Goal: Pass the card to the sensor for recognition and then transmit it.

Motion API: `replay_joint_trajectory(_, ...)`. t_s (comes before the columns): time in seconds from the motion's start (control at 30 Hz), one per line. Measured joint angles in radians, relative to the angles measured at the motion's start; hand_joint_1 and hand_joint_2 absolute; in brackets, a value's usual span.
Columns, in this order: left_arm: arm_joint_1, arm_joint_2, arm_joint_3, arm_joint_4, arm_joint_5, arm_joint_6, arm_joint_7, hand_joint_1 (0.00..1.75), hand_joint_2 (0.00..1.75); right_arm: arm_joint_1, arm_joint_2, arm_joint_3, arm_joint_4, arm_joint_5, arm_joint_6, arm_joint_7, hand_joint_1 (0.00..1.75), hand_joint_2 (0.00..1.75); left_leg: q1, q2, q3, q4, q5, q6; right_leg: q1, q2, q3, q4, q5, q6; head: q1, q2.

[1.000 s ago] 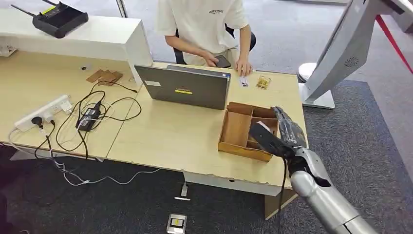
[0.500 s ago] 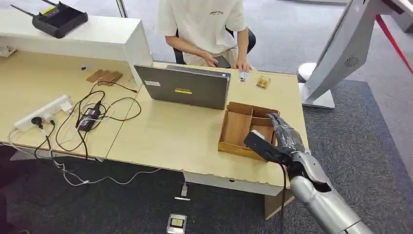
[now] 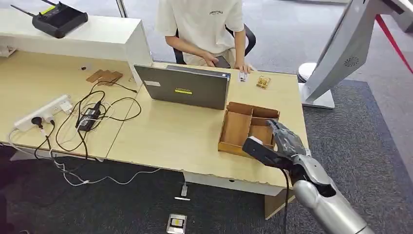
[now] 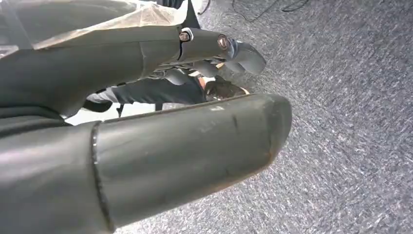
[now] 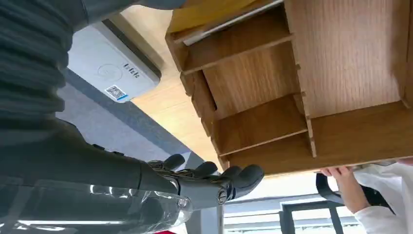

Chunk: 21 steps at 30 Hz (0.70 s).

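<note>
Here the right robot hand [image 3: 275, 145] hovers over the near right corner of the wooden tray [image 3: 236, 127], at the front right of the surface [image 3: 165, 136]. It is spread wide and holds nothing: the thumb juts toward the tray's front wall, and the fingers [image 5: 229, 178] reach out nearly straight and bare, close to the tray's rim. The tray is split into several compartments. In the right wrist view a thin pale strip [image 5: 234, 22] lies in one of them; it may be the card seen edge-on, but I cannot tell for sure. A small white item [image 3: 242, 76], also card-like, lies at the far edge of the surface just beside the fingers of a seated person [image 3: 202, 24], with a small yellow object [image 3: 263, 82] near it. An open laptop [image 3: 185, 87] stands between the person and the tray. On the surface, at its right edge, a white device [image 5: 109, 70] bearing a QR label sits by the grey carpet [image 4: 341, 122]. The left robot hand [image 4: 185, 141] hangs over that carpet, fingers out, thumb apart, nothing in it.
</note>
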Motion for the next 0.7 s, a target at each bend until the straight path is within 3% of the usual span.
replay_joint_trajectory(0.23, -0.001, 0.0, 0.0, 0.0, -0.013, -0.001, 0.007, 0.0, 0.0, 0.02, 0.009, 0.011, -0.023, 0.057, -0.016, 0.008, 0.0, 1.75, 0.0, 0.0, 0.0, 0.0, 0.0, 0.0, 0.0, 0.0, 0.0, 0.0, 0.0, 0.0, 0.0, 0.0)
replay_joint_trajectory(0.7, -0.018, -0.009, 0.0, -0.002, -0.043, -0.008, 0.016, 0.0, 0.0, 0.033, 0.068, 0.026, 0.022, 0.237, -0.152, -0.005, 0.0, 1.75, 0.0, 0.0, 0.0, 0.0, 0.0, 0.0, 0.0, 0.0, 0.0, 0.0, 0.0, 0.0, 0.0, 0.0)
